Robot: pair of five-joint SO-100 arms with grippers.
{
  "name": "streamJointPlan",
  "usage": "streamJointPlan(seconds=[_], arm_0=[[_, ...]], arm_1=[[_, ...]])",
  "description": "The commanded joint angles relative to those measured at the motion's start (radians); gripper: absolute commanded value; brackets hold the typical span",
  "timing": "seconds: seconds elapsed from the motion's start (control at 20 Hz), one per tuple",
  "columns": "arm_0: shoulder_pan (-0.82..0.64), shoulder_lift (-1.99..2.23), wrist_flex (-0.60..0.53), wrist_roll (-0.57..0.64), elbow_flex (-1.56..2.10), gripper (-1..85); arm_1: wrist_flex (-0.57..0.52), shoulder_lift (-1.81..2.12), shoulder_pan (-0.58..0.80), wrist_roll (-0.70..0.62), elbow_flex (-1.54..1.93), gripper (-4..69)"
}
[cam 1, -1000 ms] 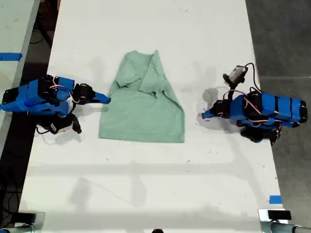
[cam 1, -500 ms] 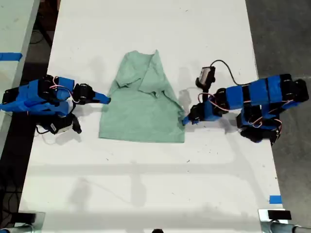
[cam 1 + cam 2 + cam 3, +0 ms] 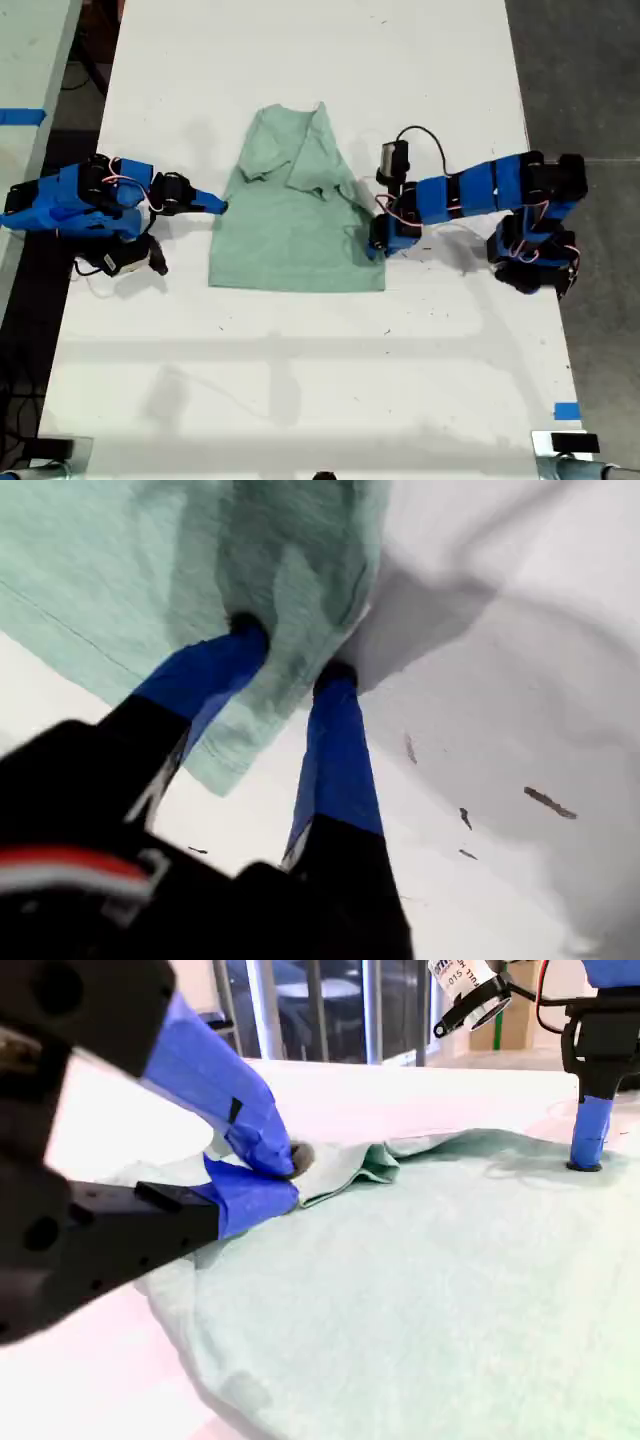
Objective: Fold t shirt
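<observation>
Where my first pincer [image 3: 290, 648] meets the cloth, its two blue fingers stand apart with their black tips pressed down, a raised ridge of fabric between them. That fabric is the single pale mint-green soft cloth t shirt [image 3: 120, 550], and the pincer [image 3: 378, 240] sits on its hem-side edge. Beyond the fingers lies the flat white table [image 3: 520, 680] with a few dark specks.

My second pincer [image 3: 292, 1175] has its blue jaws closed together at the opposite edge of the t shirt [image 3: 450, 1260]; I cannot tell whether cloth is caught between them. Across the shirt from it stands one finger of the first pincer [image 3: 590, 1130].

In the exterior view there are two blue arms, the second pincer [image 3: 215, 207] among them, and one t shirt [image 3: 290, 230] lying between them on the table [image 3: 300, 380]. The small cylindrical camera [image 3: 470, 990] carries a label cut off by the frame, with only the digits "015" readable.
</observation>
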Motion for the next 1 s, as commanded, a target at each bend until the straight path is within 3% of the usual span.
streamJointPlan(seconds=[0.0,0.3,0.5,0.7,0.95], arm_0=[[-0.003,0.005,-0.002,-0.009,0.003,-0.1],[-0.002,0.005,-0.002,-0.008,0.003,-0.1],[-0.002,0.005,-0.002,-0.008,0.003,-0.1],[-0.002,0.005,-0.002,-0.008,0.003,-0.1],[-0.003,0.005,-0.002,-0.008,0.003,-0.1]], arm_1=[[0.031,-0.028,0.018,0.031,-0.011,-0.4],[0.109,0.123,0.002,0.083,0.031,-0.4],[0.107,0.126,-0.035,0.014,-0.147,-0.4],[-0.055,0.127,-0.040,-0.094,-0.233,-0.4],[-0.376,0.087,-0.051,-0.166,-0.192,-0.4]])
